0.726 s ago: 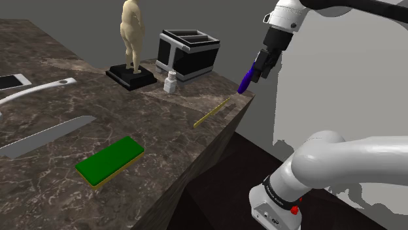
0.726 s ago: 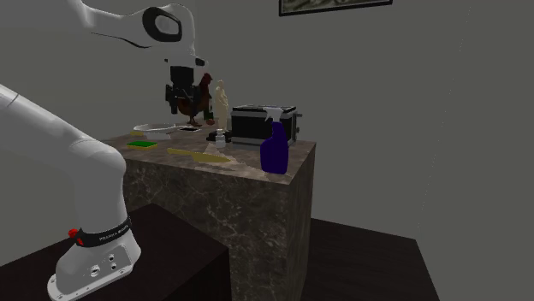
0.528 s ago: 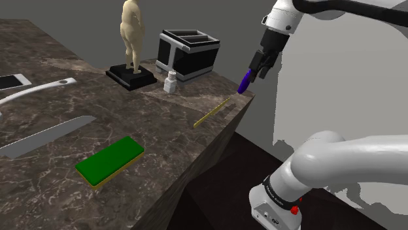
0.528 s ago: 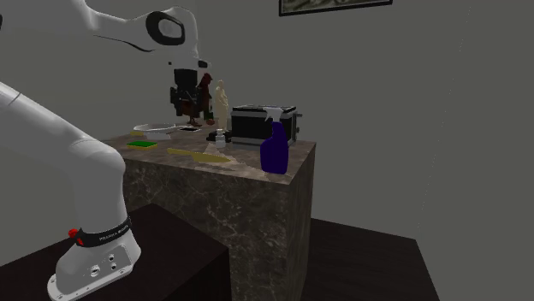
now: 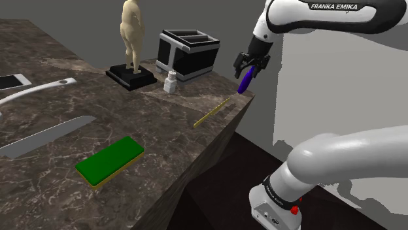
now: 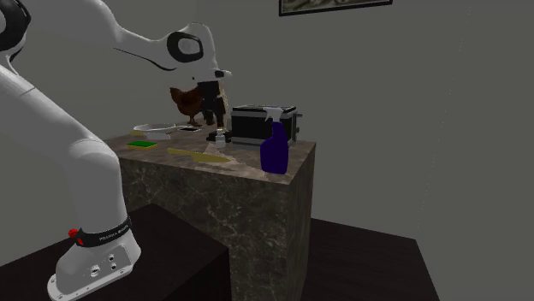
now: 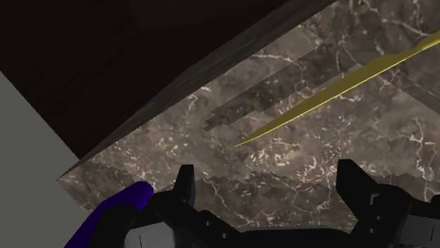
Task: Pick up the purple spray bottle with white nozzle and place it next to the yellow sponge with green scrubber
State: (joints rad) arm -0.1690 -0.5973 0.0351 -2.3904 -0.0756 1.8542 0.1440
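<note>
The purple spray bottle (image 6: 274,147) with a white nozzle stands upright at the corner of the dark marble counter (image 5: 163,140). In the shoulder view the bottle (image 5: 245,82) shows just below my gripper (image 5: 251,63), which covers its top. My gripper (image 6: 214,111) hangs open above the counter, apart from the bottle and holding nothing. In the wrist view the bottle (image 7: 113,215) lies beside one finger, outside the open gripper (image 7: 268,184). The sponge (image 5: 110,161), green on top with a yellow underside, lies flat near the counter's front edge and also shows in the second exterior view (image 6: 143,144).
A thin yellow blade (image 5: 212,112) lies between bottle and sponge. A black toaster (image 5: 188,52), a small white bottle (image 5: 170,82) and a beige statue (image 5: 132,39) stand at the back. A knife (image 5: 46,137), a white handle (image 5: 36,90) and a phone (image 5: 13,81) lie towards the shoulder view's left.
The arm has swung in over the counter's corner; the open gripper moved towards the shoulder view's left and closer to the bottle. The bottle and sponge have not moved.
</note>
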